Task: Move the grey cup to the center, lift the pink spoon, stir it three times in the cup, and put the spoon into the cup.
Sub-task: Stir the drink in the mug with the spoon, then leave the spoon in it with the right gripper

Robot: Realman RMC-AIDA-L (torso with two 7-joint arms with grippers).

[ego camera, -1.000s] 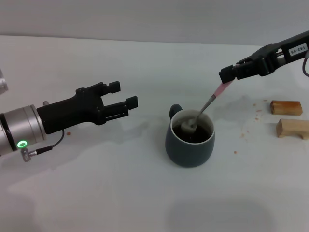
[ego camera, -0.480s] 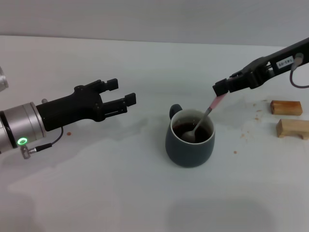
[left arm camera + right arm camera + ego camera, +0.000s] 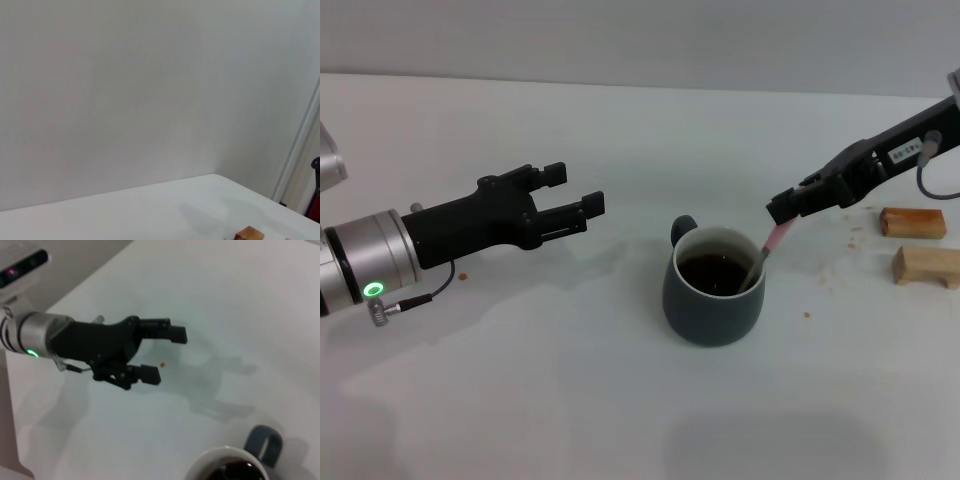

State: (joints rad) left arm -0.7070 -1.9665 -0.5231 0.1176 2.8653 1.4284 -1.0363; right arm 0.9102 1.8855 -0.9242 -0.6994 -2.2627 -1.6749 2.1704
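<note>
The grey cup (image 3: 714,287) stands near the table's middle, holding dark liquid, its loop handle toward the far left; its rim and handle also show in the right wrist view (image 3: 260,452). The pink spoon (image 3: 772,243) leans in the cup against the right rim, its metal end under the liquid. My right gripper (image 3: 786,208) is shut on the top of the pink handle, just up and right of the cup. My left gripper (image 3: 578,194) hovers open and empty, left of the cup; the same left gripper (image 3: 165,354) appears in the right wrist view.
Two wooden blocks (image 3: 913,222) (image 3: 926,266) lie at the right edge, with one block (image 3: 249,234) seen in the left wrist view. Small brown spots mark the table between the cup and the blocks.
My right gripper has lowered the spoon from the cup's middle to lean on its right rim, so the bowl is now under the liquid. The left arm barely shifted.
</note>
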